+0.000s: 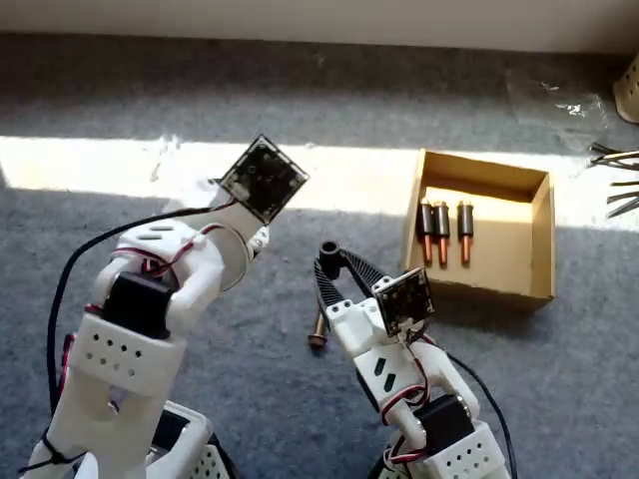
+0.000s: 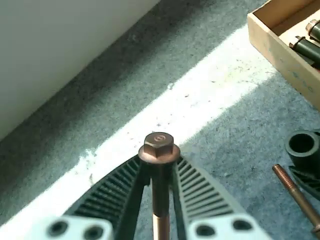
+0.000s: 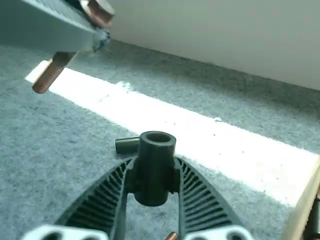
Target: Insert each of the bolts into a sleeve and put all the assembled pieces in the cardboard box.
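Note:
My left gripper (image 2: pixel 159 162) is shut on a copper bolt (image 2: pixel 159 146), whose hex head points away from the wrist. My right gripper (image 3: pixel 155 172) is shut on a dark sleeve (image 3: pixel 156 155), held upright with its bore open at the top; in the high view this gripper (image 1: pixel 331 261) stands left of the cardboard box (image 1: pixel 539 239). The left arm's bolt (image 3: pixel 49 76) hangs above and to the side of the sleeve, apart from it. Three assembled pieces (image 1: pixel 443 232) lie in the box. A loose bolt (image 1: pixel 318 329) lies on the carpet beside the right gripper. A second sleeve (image 3: pixel 127 145) lies beyond.
Grey carpet with a bright sunlit strip (image 1: pixel 100 165) covers the floor. A white wall (image 2: pixel 50 50) rises at the far edge. Tools (image 1: pixel 619 180) and a plastic bag (image 1: pixel 559 100) lie beyond the box at the right.

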Controlling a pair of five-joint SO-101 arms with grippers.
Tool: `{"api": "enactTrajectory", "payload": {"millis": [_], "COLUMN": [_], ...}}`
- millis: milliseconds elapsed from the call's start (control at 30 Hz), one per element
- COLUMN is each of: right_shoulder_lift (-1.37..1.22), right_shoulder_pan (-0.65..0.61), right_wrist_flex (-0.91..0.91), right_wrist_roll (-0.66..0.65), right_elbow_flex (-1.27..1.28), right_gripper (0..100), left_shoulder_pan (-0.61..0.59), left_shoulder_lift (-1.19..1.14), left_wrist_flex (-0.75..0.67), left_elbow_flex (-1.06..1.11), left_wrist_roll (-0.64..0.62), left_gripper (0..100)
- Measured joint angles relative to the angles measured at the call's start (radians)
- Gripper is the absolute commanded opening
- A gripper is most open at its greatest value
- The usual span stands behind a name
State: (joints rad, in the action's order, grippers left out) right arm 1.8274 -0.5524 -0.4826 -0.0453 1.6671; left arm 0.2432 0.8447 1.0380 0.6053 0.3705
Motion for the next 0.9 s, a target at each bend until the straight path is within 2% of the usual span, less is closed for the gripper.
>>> {"api": "enactTrajectory", "payload": {"millis": [400,567,800,900], "right_shoulder_lift": [0.0,0.0,0.0,0.0], "right_shoulder_pan": [-0.132,-0.18,-0.186,-0.186], "right_wrist_flex": [0.094,0.095,0.155,0.163], "right_wrist_roll": [0.0,0.0,0.0,0.0], "right_elbow_flex": [0.0,0.0,0.0,0.0], "right_gripper": [0.4,0.4,0.4,0.4], "left_shoulder_pan": [-0.058,-0.06,-0.06,-0.061], "left_shoulder_lift": [0.328,0.454,0.519,0.52], "left_wrist_flex": [0.0,0.0,-0.02,-0.038], "left_elbow_flex": [0.106,0.114,0.114,0.114], "left_wrist_roll": [-0.008,-0.107,-0.152,-0.261], "left_gripper": [1,1,1,1]}}
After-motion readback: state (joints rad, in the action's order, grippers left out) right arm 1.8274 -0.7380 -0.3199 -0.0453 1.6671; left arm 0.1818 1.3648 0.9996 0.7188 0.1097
